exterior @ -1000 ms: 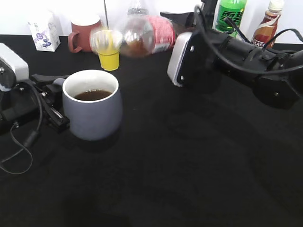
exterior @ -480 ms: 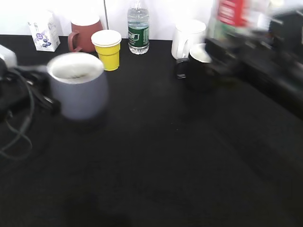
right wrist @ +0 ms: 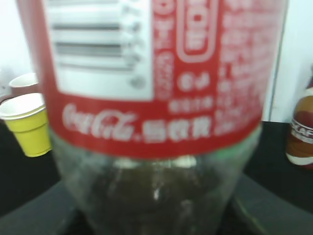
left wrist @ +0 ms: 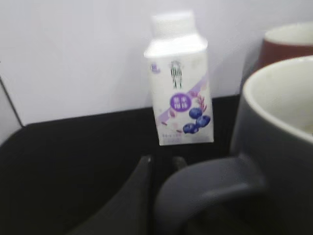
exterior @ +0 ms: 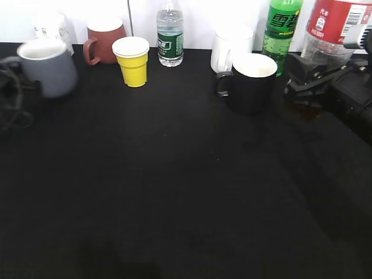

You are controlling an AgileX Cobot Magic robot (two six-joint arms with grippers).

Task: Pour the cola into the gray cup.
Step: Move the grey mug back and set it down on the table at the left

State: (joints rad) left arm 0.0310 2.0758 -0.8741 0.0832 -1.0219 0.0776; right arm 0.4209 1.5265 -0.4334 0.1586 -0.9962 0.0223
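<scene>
The pour looked finished: my right pincer (exterior: 317, 81) was clamped on the upright cola (exterior: 337, 26), right of the black mug (exterior: 250, 81). My left pincer (left wrist: 161, 196) held the gray cup (exterior: 46, 67) by its handle, far left of that mug. A second before, the tilted bottle hung above the cup near centre.

bright, even light washes the white back wall out, while the black tabletop (exterior: 186, 192) stays dark and shows almost no shadows. the gray cup (exterior: 47, 67) at far left smears with motion blur. my right wrist view is soft, the cola (right wrist: 151, 117) label too close for focus.
</scene>
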